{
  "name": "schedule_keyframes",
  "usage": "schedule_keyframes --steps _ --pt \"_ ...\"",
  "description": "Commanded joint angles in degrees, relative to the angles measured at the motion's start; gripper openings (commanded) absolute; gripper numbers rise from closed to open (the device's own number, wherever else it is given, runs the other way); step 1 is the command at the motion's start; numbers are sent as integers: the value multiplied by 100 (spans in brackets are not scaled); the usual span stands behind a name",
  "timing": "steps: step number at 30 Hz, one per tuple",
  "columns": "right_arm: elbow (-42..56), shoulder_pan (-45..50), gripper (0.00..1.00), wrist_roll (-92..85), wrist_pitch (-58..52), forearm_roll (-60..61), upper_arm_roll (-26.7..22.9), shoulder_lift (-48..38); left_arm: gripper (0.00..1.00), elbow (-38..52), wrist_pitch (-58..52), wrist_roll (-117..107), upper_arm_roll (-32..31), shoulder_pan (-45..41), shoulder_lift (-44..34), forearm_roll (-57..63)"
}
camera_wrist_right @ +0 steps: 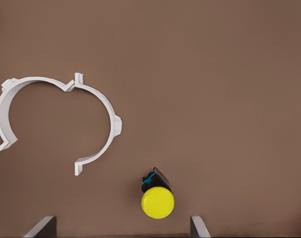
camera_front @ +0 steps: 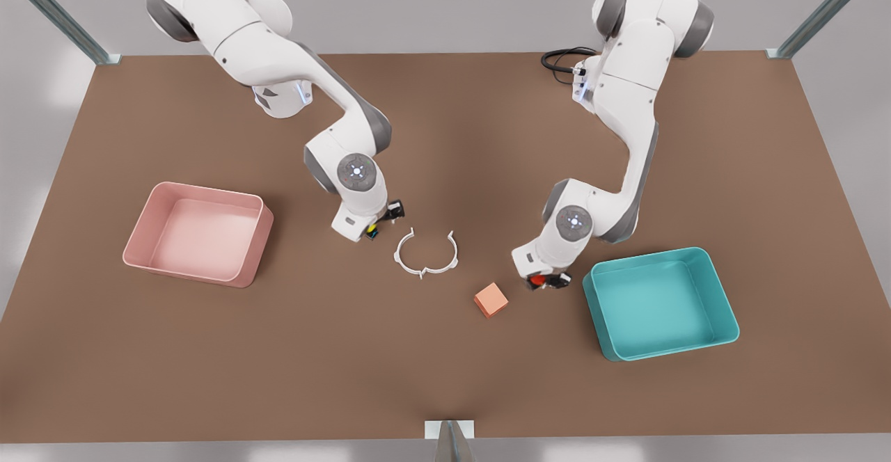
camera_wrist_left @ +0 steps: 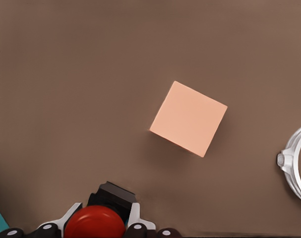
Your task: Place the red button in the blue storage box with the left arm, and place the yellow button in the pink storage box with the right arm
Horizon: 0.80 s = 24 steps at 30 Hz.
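L end effector [camera_front: 550, 280], lower right-centre of front view, clenched on red button [camera_wrist_left: 94, 222], blue storage box [camera_front: 660, 303] just to frame-right; R end effector [camera_front: 376, 229] released above yellow button [camera_wrist_right: 157, 202], pink storage box [camera_front: 200, 233] well frame-left.

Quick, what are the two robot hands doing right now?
Left gripper: jaws shut on the red button, near the blue storage box.
Right gripper: jaws open above the yellow button, not gripping it yet.
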Motion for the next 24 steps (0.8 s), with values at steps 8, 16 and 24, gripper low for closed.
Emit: schedule_keyframes --steps 8,16,24 --pt "-567 -19 100 2702 700 -108 -31 47 56 492 -1979 4243 4 2118 -323 22" --pt "-1332 -247 100 2658 2133 -178 -49 267 100 1223 -2084 2196 -31 2074 127 -13" --pt "-1428 -265 100 2632 2362 -178 -49 487 100 1549 -3860 -1971 -22 1599 -1920 171"
